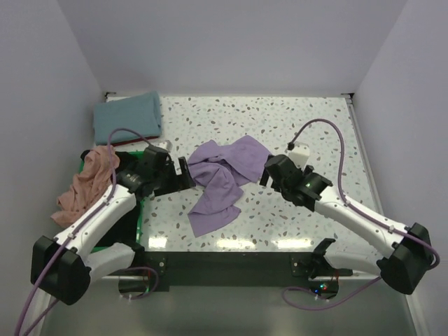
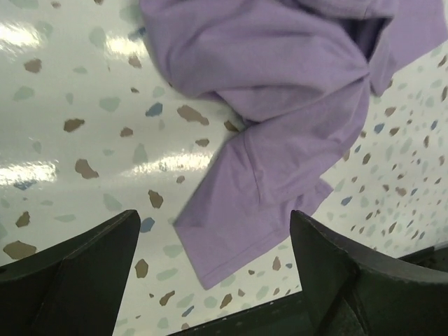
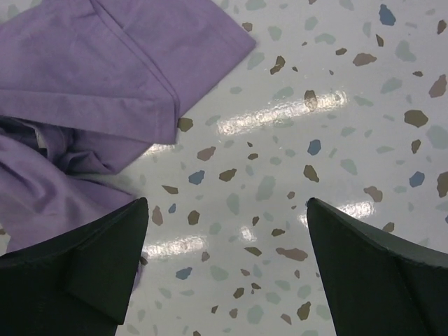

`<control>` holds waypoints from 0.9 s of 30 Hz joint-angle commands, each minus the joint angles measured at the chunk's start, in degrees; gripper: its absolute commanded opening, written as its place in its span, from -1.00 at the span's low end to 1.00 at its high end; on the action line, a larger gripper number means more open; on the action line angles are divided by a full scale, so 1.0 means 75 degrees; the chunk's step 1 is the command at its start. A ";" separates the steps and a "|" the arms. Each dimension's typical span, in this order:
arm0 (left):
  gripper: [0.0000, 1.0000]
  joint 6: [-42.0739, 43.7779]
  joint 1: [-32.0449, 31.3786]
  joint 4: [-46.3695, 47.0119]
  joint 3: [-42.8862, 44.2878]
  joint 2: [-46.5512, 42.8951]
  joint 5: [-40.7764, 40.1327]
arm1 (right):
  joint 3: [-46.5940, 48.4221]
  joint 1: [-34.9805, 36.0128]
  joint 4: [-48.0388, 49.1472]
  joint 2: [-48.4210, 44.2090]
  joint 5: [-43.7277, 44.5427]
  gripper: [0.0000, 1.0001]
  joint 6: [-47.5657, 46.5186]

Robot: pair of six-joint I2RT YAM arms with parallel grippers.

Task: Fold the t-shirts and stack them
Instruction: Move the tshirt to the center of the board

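Left hand (image 1: 186,172) and right hand (image 1: 269,172) both hover spread wide and empty, the crumpled lavender t-shirt (image 1: 220,178) lying between them on the desk (image 1: 301,126), so either one closing there may pinch doubled layers and drag it into a tangle.

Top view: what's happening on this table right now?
Two robot arms flank a crumpled lavender t-shirt in the middle of the table. The left arm's fingers and the right arm's fingers are open on either side of it, gripping nothing. A teal t-shirt lies folded at the far left corner; a salmon pink one is heaped at the left edge.
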 commanded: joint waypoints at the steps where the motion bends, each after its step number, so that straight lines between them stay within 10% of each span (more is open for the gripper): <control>1: 0.85 0.0127 -0.0686 -0.0174 -0.0375 0.0266 -0.0220 | 0.0010 -0.0554 0.0908 0.0326 -0.1063 0.95 -0.0480; 9: 0.82 -0.0553 -0.1953 0.0433 -0.0505 0.0759 -0.0772 | 0.0045 -0.2101 0.2172 0.1357 -0.2435 0.72 -0.1231; 27: 0.88 -0.0261 -0.1942 0.2133 0.0162 0.2985 -0.0818 | 0.1580 -0.3461 0.2935 0.4462 -0.3419 0.22 -0.2427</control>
